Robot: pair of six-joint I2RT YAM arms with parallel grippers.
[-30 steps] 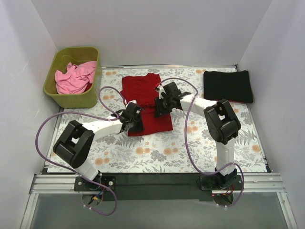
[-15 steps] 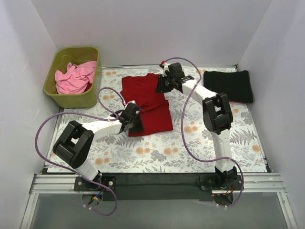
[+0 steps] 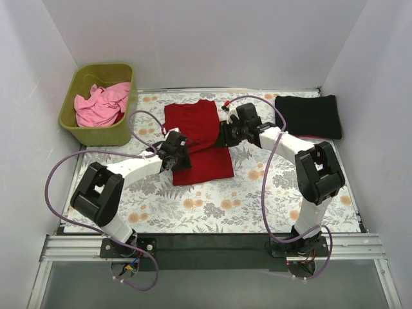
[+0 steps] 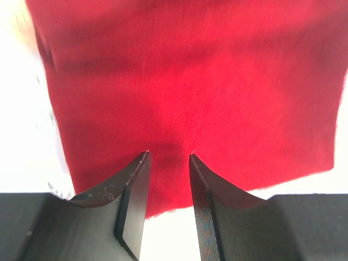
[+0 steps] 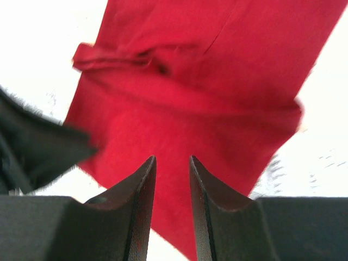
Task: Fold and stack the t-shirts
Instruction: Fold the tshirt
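Note:
The dark red t-shirt (image 3: 192, 121) lies partly folded in the middle of the floral table cloth (image 3: 193, 206). It fills the left wrist view (image 4: 190, 81) and the right wrist view (image 5: 217, 65). My left gripper (image 3: 183, 159) is low at the shirt's left front edge, its jaws (image 4: 169, 156) a little apart with nothing between them. My right gripper (image 3: 223, 136) is at the shirt's right edge, its jaws (image 5: 172, 159) also slightly apart and empty over the cloth. The black t-shirt (image 3: 309, 116) lies folded at the back right. The light pink t-shirt (image 3: 100, 106) is crumpled in the bin.
The olive-green bin (image 3: 129, 90) stands at the back left, on the table cloth's corner. White walls close in the left, back and right sides. A blurred dark shape (image 5: 32, 152) at the left of the right wrist view is probably my left arm.
My right gripper went from the shirt's middle to its back edge, then came back to its right edge. The shirt's right part has shifted. My left gripper moved slightly back.

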